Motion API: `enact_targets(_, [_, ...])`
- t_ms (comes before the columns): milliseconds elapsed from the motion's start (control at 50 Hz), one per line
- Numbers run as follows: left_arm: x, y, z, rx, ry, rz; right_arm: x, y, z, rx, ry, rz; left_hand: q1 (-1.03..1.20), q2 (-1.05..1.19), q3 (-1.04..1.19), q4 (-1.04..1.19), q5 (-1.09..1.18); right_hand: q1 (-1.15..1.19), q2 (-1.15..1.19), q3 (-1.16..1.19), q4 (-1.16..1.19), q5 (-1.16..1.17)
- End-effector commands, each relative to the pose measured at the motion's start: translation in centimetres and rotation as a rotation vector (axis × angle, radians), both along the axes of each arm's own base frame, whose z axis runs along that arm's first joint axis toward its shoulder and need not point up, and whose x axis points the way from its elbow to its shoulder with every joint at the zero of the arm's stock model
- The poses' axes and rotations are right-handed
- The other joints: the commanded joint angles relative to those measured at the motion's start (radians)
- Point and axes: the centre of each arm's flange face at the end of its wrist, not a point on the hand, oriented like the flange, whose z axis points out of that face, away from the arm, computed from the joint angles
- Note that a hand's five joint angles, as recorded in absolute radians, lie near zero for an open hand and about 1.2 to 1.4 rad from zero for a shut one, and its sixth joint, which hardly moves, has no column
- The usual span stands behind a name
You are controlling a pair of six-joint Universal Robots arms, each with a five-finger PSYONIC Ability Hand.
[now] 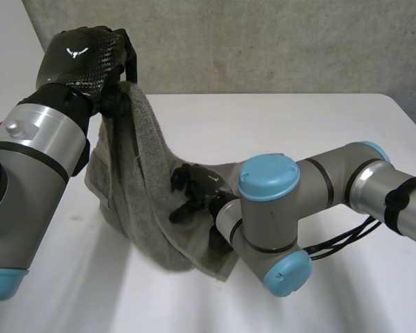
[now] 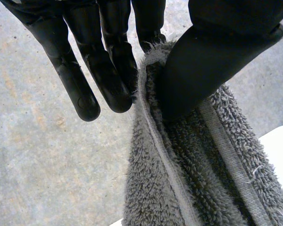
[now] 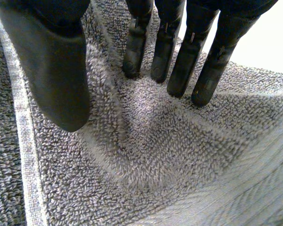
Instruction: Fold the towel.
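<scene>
Fingers (image 2: 111, 80) and thumb of the left hand (image 1: 83, 52) pinch the towel (image 1: 142, 208) edge aloft; the right hand (image 1: 197, 182) moves open at the towel, straight-fingered. Best carry the edge across evenly.

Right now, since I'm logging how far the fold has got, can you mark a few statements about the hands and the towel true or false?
1. The left hand pinches an edge of the towel. True.
2. The towel lies flat on the table. False: part of it hangs from the raised left hand.
3. The right hand moves open at the towel. True.
4. The right hand is held higher than the left. False: it is low on the towel, and the left is up.
</scene>
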Motion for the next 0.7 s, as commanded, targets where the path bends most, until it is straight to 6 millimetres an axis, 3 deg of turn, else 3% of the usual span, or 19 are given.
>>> enact_targets(20, [-0.1,0.0,-0.1,0.004,-0.002,-0.001,0.4,0.8,-1.1,0.028,0.003,0.016,0.196,0.178,0.179,0.177,0.194,0.130,0.131,0.132,0.135,0.131])
enact_targets(80, [-0.1,-0.1,-0.2,0.006,-0.004,-0.001,0.7,1.3,-1.3,0.042,-0.003,0.034,0.196,0.178,0.179,0.177,0.194,0.277,0.278,0.279,0.281,0.277])
enact_targets(100, [-0.1,-0.1,-0.2,0.006,-0.004,-0.001,0.8,1.4,-1.3,0.049,-0.006,0.043,0.196,0.178,0.179,0.177,0.194,0.498,0.499,0.500,0.502,0.498])
enact_targets(120, [-0.1,-0.1,-0.3,0.007,-0.005,-0.001,0.8,1.4,-1.3,0.049,-0.006,0.043,0.196,0.178,0.179,0.177,0.194,0.500,0.501,0.502,0.505,0.500])
enact_targets(140, [-0.1,-0.1,-0.3,0.007,-0.005,-0.001,0.8,1.5,-1.2,0.045,-0.005,0.049,0.196,0.178,0.179,0.177,0.194,0.720,0.721,0.722,0.724,0.720])
enact_targets(180, [-0.1,-0.1,-0.3,0.007,-0.005,-0.001,0.8,1.4,-0.8,0.030,-0.007,0.043,0.196,0.178,0.179,0.177,0.194,0.722,0.723,0.724,0.727,0.723])
enact_targets(220, [-0.1,-0.1,-0.3,0.009,-0.006,-0.001,0.5,0.7,1.5,-0.020,-0.021,0.035,0.196,0.178,0.179,0.177,0.194,0.722,0.723,0.724,0.727,0.723])
enact_targets(240, [-0.1,-0.2,-0.3,0.007,-0.005,-0.001,0.5,0.7,1.5,-0.021,-0.021,0.035,0.196,0.178,0.179,0.177,0.194,0.722,0.723,0.724,0.727,0.723])
enact_targets(260, [-0.1,-0.2,-0.3,0.007,-0.005,-0.001,0.2,0.2,3.2,-0.064,-0.028,0.026,0.196,0.178,0.179,0.177,0.194,0.722,0.723,0.724,0.727,0.723])
enact_targets(280, [-0.2,-0.2,-0.4,0.009,-0.006,-0.001,0.2,0.2,3.3,-0.065,-0.028,0.026,0.196,0.178,0.179,0.177,0.194,0.722,0.723,0.724,0.727,0.723])
enact_targets(320, [-0.2,-0.2,-0.4,0.009,-0.008,-0.001,-2.1,-2.3,5.9,-0.148,0.023,-0.019,0.196,0.178,0.179,0.177,0.194,0.722,0.723,0.724,0.727,0.723])
enact_targets(340, [-0.2,-0.3,-0.5,0.012,-0.009,-0.001,-2.1,-2.3,5.9,-0.149,0.024,-0.019,0.196,0.178,0.179,0.177,0.194,0.722,0.723,0.724,0.727,0.723])
enact_targets(380, [-0.3,-0.3,-0.7,0.017,-0.013,-0.002,-5.3,-5.0,7.7,-0.225,0.154,-0.068,0.196,0.178,0.179,0.177,0.194,0.722,0.723,0.724,0.727,0.723])
enact_targets(400, [-0.3,-0.5,-0.9,0.021,-0.018,0.000,-5.3,-5.0,7.7,-0.226,0.155,-0.068,0.196,0.178,0.179,0.177,0.194,0.722,0.723,0.724,0.727,0.723])
enact_targets(440, [-0.4,-0.6,-1.2,0.027,-0.023,0.000,-7.5,-6.0,9.4,-0.286,0.284,-0.058,0.196,0.178,0.179,0.177,0.194,0.722,0.723,0.724,0.727,0.723])
enact_targets(560, [-0.7,-1.3,-3.3,0.089,-0.067,0.002,-9.8,-5.8,11.3,-0.348,0.432,0.029,0.196,0.178,0.179,0.177,0.194,0.722,0.723,0.724,0.727,0.723])
enact_targets(600, [-0.8,-1.3,-4.0,0.115,-0.086,0.000,-12.0,-6.2,12.8,-0.389,0.522,0.043,0.196,0.178,0.179,0.177,0.194,0.722,0.723,0.724,0.727,0.723])
enact_targets(640, [-0.8,-1.2,-5.7,0.175,-0.128,-0.006,-12.8,-6.1,13.4,-0.405,0.569,0.053,0.196,0.178,0.179,0.177,0.194,0.722,0.723,0.724,0.727,0.723])
enact_targets(700, [-0.7,-1.1,-6.4,0.200,-0.146,-0.006,-14.1,-5.7,14.2,-0.430,0.648,0.076,0.196,0.178,0.179,0.177,0.194,0.722,0.723,0.724,0.727,0.723])
